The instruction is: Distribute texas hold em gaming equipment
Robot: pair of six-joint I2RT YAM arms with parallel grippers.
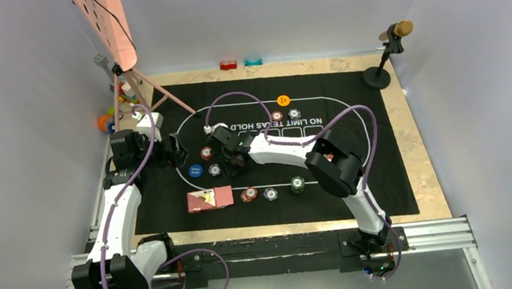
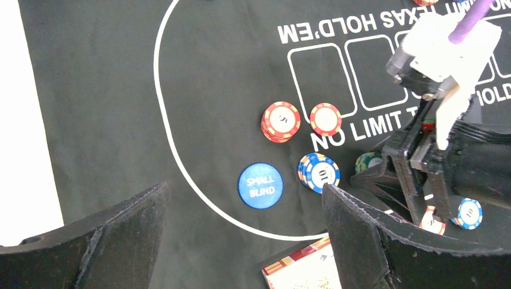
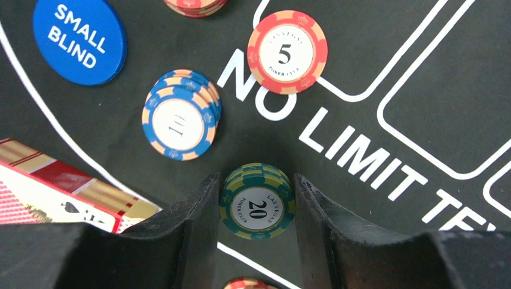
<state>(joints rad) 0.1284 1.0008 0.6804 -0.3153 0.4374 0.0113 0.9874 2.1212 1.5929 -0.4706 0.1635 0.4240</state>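
Note:
My right gripper is low on the black mat, its two fingers closed against the sides of a green "20" chip stack, also seen in the left wrist view. Beside it lie a blue "10" chip stack, a red "5" chip, a red stack and the blue SMALL BLIND button. Red-backed cards lie near the front. My left gripper hovers open and empty above the mat's left side.
An orange button and two chips sit at the far side of the oval; three more chip stacks lie near the front. A microphone stand is back right, a pink board on a tripod back left, toy blocks behind the mat.

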